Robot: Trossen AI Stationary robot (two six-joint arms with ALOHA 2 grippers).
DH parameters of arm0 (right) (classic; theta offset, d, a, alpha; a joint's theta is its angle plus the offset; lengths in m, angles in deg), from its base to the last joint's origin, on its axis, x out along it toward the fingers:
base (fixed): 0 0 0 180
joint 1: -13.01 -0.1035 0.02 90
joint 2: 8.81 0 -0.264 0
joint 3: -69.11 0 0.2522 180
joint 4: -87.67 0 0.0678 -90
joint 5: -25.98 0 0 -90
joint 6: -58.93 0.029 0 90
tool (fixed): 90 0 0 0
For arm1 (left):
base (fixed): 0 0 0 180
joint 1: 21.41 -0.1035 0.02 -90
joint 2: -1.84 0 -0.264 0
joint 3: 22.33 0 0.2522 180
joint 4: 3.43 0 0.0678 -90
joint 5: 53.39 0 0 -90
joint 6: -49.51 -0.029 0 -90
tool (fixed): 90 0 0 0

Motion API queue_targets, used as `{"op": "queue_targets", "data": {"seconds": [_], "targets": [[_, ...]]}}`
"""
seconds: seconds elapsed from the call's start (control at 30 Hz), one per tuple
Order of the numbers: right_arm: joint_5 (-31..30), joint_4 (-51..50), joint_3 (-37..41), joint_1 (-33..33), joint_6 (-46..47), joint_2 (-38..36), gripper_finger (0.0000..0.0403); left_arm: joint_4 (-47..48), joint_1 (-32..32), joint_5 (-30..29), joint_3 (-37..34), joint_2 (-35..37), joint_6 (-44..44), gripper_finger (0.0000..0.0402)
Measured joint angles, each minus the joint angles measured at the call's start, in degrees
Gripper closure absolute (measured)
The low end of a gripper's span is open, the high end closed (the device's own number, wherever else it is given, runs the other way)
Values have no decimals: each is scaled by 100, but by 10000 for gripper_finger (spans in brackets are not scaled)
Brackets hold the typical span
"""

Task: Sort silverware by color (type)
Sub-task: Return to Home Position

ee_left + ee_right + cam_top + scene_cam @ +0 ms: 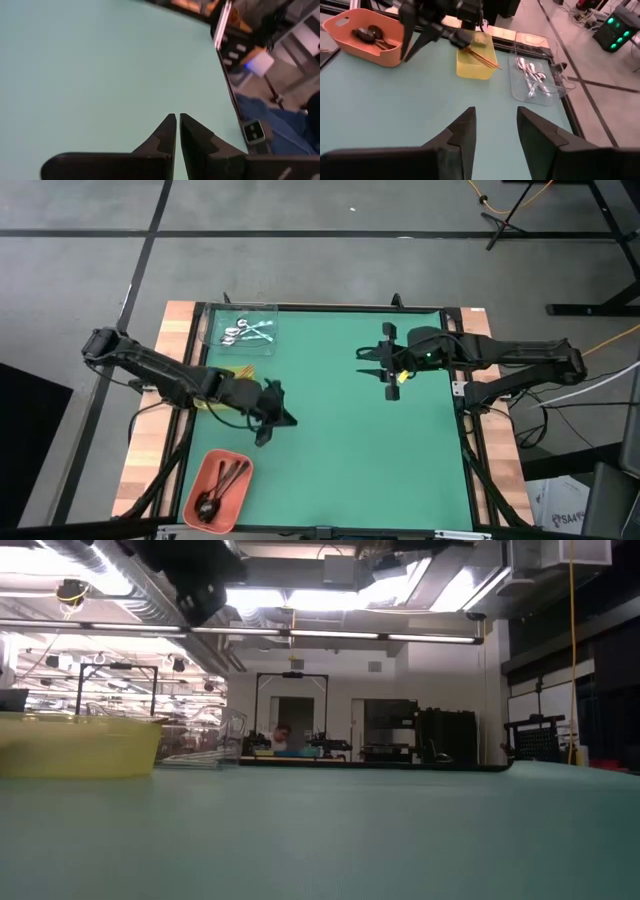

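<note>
Left arm [170, 375] mid-table — jaws together

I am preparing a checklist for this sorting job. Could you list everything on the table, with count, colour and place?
Table: one, green top.
Clear tray: one, left side of the table, at the corner.
Silver spoons: several, in the clear tray.
Yellow tray: one, left side, between the other two trays.
Copper spoons: at least two, in the yellow tray.
Orange tray: one, left side, at the other end of the row.
Dark spoons: several, in the orange tray.
Left gripper: shut, empty, above the table beside the yellow tray.
Right gripper: open, empty, above the right half.
</note>
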Motion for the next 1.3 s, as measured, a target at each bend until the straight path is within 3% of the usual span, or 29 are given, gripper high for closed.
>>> {"op": "queue_targets", "data": {"seconds": [0.23,0.5,0.93,1.3], "targets": [[1,148,0,0,119,-75,328,21,-512,-14,0,1042,-606,386],[1,73,0,0,95,-698,396,345,-872,-94,0,2545,-689,386],[-2,-1038,0,1,93,-2240,389,1971,-902,-1042,2,4664,-1495,386],[-7,-2080,1,0,91,-3269,388,2926,-902,-1195,4,5545,-1875,386]]}}
